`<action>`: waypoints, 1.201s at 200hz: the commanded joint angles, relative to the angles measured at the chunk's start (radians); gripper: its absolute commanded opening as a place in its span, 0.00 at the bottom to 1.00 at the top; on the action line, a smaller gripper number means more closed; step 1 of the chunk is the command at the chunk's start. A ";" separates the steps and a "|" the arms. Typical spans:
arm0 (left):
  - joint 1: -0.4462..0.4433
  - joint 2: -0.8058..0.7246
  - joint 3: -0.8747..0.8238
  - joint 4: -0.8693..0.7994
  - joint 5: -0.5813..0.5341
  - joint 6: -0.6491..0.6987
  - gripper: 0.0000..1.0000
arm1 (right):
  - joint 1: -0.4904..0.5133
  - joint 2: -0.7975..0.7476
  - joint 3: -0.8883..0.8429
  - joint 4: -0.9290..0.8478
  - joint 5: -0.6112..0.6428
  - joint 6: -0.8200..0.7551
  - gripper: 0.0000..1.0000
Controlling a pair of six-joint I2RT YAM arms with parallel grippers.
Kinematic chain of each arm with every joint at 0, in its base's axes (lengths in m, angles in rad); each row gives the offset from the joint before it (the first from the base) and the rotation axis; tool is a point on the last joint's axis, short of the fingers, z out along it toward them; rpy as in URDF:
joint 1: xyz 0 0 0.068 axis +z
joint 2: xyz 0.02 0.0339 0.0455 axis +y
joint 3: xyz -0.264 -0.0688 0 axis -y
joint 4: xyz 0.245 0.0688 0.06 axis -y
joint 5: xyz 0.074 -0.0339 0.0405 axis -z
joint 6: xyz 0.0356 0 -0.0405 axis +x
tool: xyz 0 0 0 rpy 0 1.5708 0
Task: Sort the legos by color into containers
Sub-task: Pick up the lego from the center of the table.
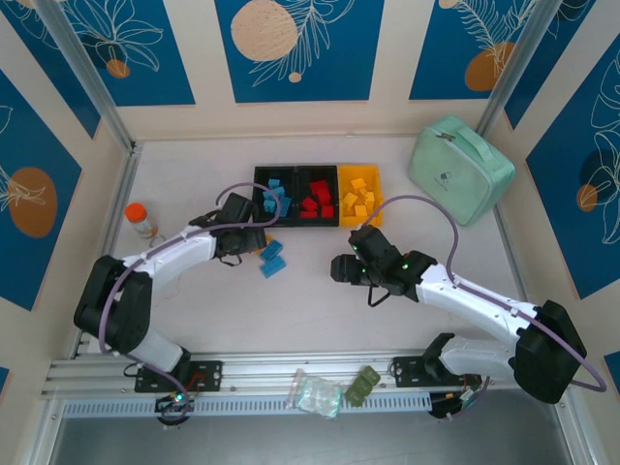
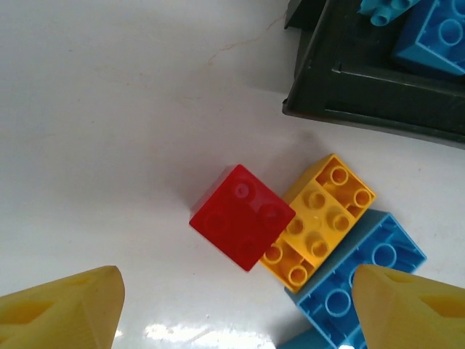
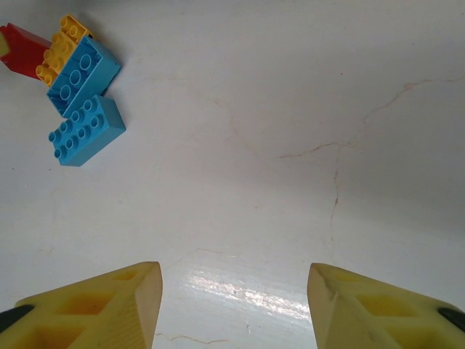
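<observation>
Three joined containers stand at the back: a black bin (image 1: 274, 184) with blue legos, a black bin (image 1: 315, 199) with red ones, and a yellow bin (image 1: 360, 197) with yellow ones. On the table in front of them lies a small cluster: a red brick (image 2: 242, 216), a yellow brick (image 2: 320, 218) and a blue brick (image 2: 363, 269); a second blue brick (image 3: 86, 131) lies beside them. My left gripper (image 2: 236, 313) hovers open over this cluster, holding nothing. My right gripper (image 3: 232, 291) stands open over bare table to the right, empty.
A mint-green case (image 1: 460, 167) sits at the back right. An orange-capped bottle (image 1: 141, 220) stands at the left. A clear plastic bag (image 1: 315, 392) and a small green item (image 1: 362, 386) lie on the front rail. The corner of the black bin (image 2: 363, 94) is close ahead of the left gripper.
</observation>
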 commanded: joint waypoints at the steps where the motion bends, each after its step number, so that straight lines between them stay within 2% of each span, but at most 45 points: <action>1: 0.008 0.051 0.040 0.031 -0.022 -0.002 0.82 | 0.005 -0.026 0.013 -0.018 0.009 0.010 0.55; 55: 0.015 0.122 0.061 0.033 -0.087 0.004 0.75 | 0.002 -0.046 0.001 -0.029 0.014 0.021 0.55; 145: 0.024 0.094 0.029 0.019 -0.102 0.022 0.41 | -0.001 -0.046 -0.011 -0.026 0.024 0.029 0.55; 183: 0.024 0.014 0.022 -0.029 -0.092 0.046 0.39 | -0.002 -0.045 -0.013 -0.021 0.029 0.031 0.55; 240: -0.008 -0.068 0.082 -0.085 0.000 0.074 0.37 | -0.008 -0.057 -0.015 -0.020 0.040 0.031 0.55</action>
